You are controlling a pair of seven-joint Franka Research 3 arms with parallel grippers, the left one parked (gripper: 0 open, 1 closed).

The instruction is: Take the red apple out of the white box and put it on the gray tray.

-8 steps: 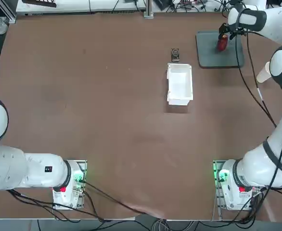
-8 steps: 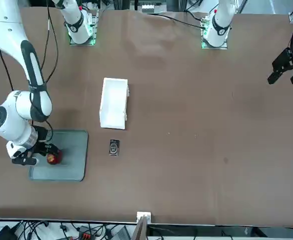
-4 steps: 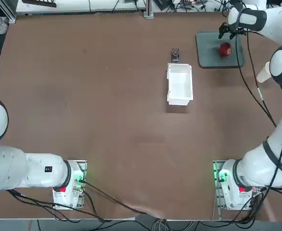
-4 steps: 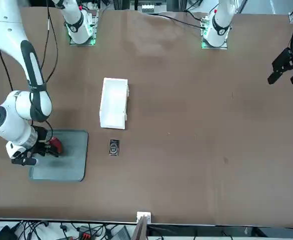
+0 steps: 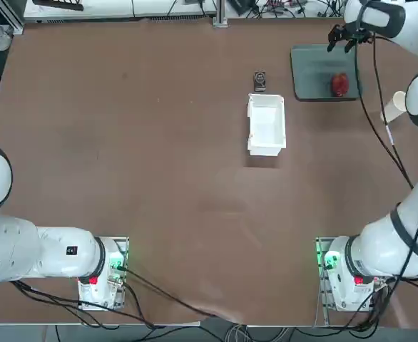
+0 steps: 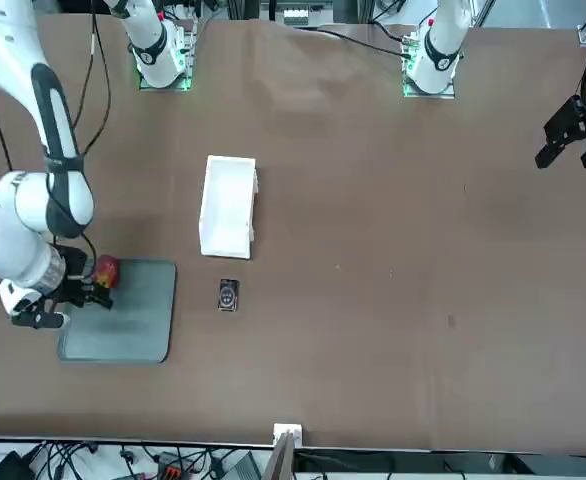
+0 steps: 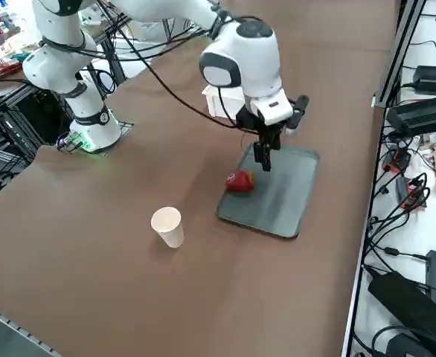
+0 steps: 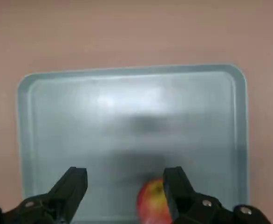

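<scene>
Top view: red apple (image 5: 339,84) lay on gray tray (image 5: 310,65), toward 4 o'clock corner; white box (image 5: 267,125) empty, apart at 8 o'clock of tray.

Side view: right gripper (image 7: 263,158) hung above tray, clear of apple, likely released.

Wrist view: fingers (image 8: 70,187) wide, holding nothing.

We see the right gripper (image 7: 265,158) hanging above the tray (image 5: 310,82), fingers (image 8: 73,184) spread with nothing between them. The apple (image 5: 339,84) sits near the tray's edge on the cup (image 5: 391,108) side, and the rest of the tray is bare. Between tray and box (image 5: 266,125) runs a strip of free table (image 5: 159,164); only 1 small dark object (image 5: 260,80) lies just beyond the box's far end.
</scene>
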